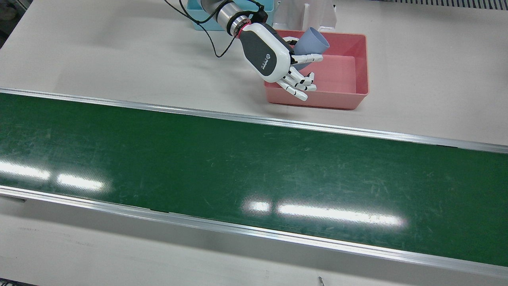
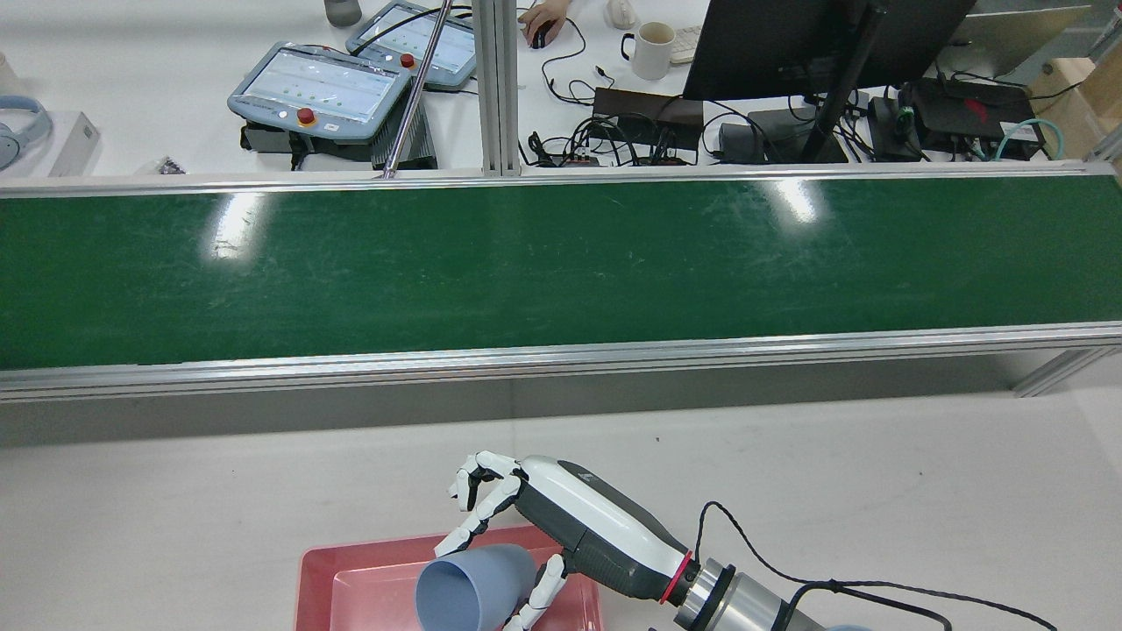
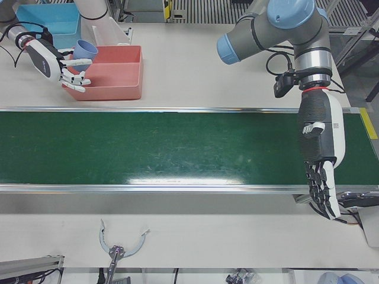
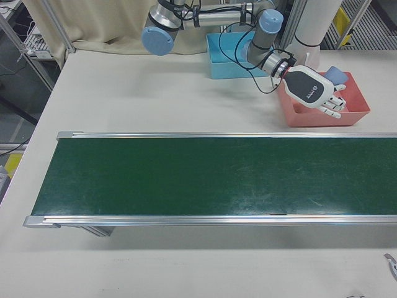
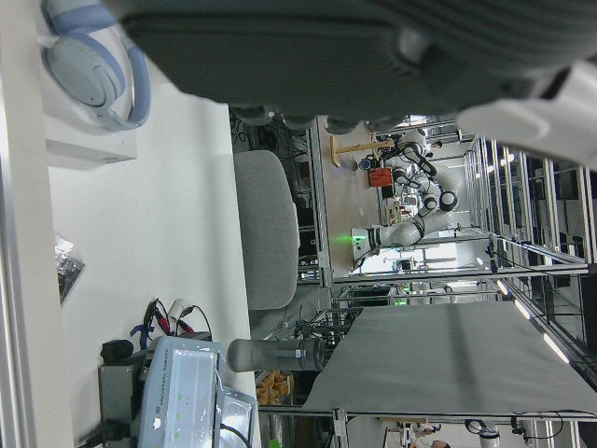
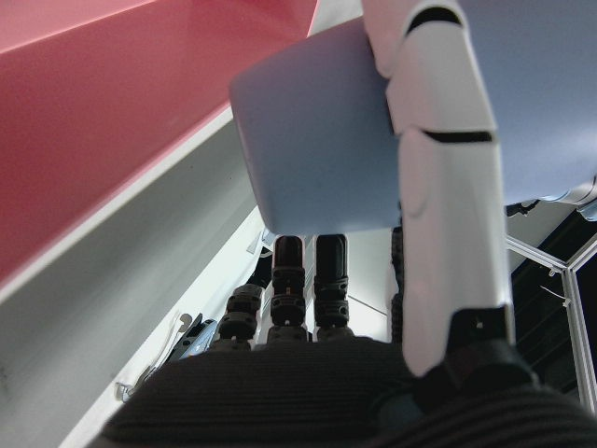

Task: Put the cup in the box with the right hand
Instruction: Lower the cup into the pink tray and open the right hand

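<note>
Right hand (image 1: pixel 278 59) clamped on blue cup (image 1: pixel 311 41), tilted over red box (image 1: pixel 359 63). Only left-front view shows left hand (image 3: pixel 320 157) (fingers apart, empty) over green belt (image 3: pixel 177 148).

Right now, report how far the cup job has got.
Done: the right robot hand has the blue cup off the table and over the red box.
In hand: the cup lies tilted on its side against the fingers, at the box's robot-side edge.
Left: lower it, let go and pull the arm away. The left robot hand hangs idle over the green belt.
</note>
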Controlling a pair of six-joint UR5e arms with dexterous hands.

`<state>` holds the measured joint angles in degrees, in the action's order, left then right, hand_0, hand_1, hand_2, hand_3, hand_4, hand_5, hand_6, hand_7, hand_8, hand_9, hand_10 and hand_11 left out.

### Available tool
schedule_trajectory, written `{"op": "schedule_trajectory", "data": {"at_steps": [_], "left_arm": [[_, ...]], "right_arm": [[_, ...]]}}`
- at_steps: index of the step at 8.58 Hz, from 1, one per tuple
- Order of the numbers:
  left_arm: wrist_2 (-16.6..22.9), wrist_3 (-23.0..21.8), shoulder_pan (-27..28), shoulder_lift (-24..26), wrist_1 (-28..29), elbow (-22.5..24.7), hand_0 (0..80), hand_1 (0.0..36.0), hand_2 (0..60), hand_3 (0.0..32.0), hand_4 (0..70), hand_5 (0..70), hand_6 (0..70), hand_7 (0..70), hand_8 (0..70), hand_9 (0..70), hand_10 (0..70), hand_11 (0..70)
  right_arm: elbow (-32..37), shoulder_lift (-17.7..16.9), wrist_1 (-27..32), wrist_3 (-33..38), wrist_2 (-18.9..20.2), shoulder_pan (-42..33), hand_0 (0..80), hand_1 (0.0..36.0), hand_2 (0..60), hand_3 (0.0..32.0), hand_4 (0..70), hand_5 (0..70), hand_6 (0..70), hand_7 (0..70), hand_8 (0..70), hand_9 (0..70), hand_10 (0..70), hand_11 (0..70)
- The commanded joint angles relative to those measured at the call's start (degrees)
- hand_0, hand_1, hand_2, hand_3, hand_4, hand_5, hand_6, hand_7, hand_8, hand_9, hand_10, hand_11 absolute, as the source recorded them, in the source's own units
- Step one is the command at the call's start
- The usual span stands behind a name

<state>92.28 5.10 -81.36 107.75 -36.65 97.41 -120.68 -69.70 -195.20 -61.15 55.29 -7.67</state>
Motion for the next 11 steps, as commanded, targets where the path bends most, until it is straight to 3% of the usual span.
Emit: {"op": "schedule_trajectory", "data": {"at_steps": [1,2,3,5,9,10,11], "left_arm": [[0.00,0.00,-0.03,0.00,0.00,0.06,0.0,0.0,0.0,0.0,0.0,0.0,0.0,0.0,0.0,0.0,0.0,0.0],[0.00,0.00,-0.03,0.00,0.00,-0.03,0.0,0.0,0.0,0.0,0.0,0.0,0.0,0.0,0.0,0.0,0.0,0.0],[0.00,0.00,-0.03,0.00,0.00,0.06,0.0,0.0,0.0,0.0,0.0,0.0,0.0,0.0,0.0,0.0,0.0,0.0],[0.00,0.00,-0.03,0.00,0.00,-0.03,0.0,0.0,0.0,0.0,0.0,0.0,0.0,0.0,0.0,0.0,0.0,0.0],[0.00,0.00,-0.03,-0.09,0.00,0.06,0.0,0.0,0.0,0.0,0.0,0.0,0.0,0.0,0.0,0.0,0.0,0.0],[0.00,0.00,-0.03,0.00,0.00,-0.03,0.0,0.0,0.0,0.0,0.0,0.0,0.0,0.0,0.0,0.0,0.0,0.0],[0.00,0.00,-0.03,0.00,0.00,0.06,0.0,0.0,0.0,0.0,0.0,0.0,0.0,0.0,0.0,0.0,0.0,0.0]], "right_arm": [[-0.61,-0.26,0.09,0.50,-0.01,-0.42,73.0,27.4,14.9,0.0,70.0,9.8,20.0,70.0,28.6,44.6,19.0,28.6],[-0.61,-0.35,0.09,0.50,-0.10,-0.68,65.9,22.9,4.9,0.0,70.0,8.8,19.9,70.0,28.1,44.1,18.9,28.1],[-0.44,-0.35,0.00,0.50,-0.19,-0.68,57.7,16.0,0.0,0.0,70.0,6.6,18.9,70.0,26.7,42.7,16.5,24.1],[-0.17,-0.35,0.00,0.50,-0.19,-0.59,49.0,6.1,0.0,0.0,70.0,3.3,18.0,70.0,26.0,42.8,13.7,19.0],[-0.35,-0.35,0.00,0.50,-0.10,-0.94,48.0,5.2,0.0,0.0,70.0,2.9,18.5,70.0,26.5,43.7,13.1,18.0],[-1.13,-0.70,0.00,1.03,0.25,-3.03,56.6,16.4,4.8,0.0,70.0,6.2,20.0,70.0,27.8,44.7,15.2,22.0],[-2.71,-2.35,-0.18,3.38,0.25,-5.06,80.0,36.0,48.7,0.0,70.0,16.1,27.6,70.0,35.2,53.1,26.0,40.3]]}}
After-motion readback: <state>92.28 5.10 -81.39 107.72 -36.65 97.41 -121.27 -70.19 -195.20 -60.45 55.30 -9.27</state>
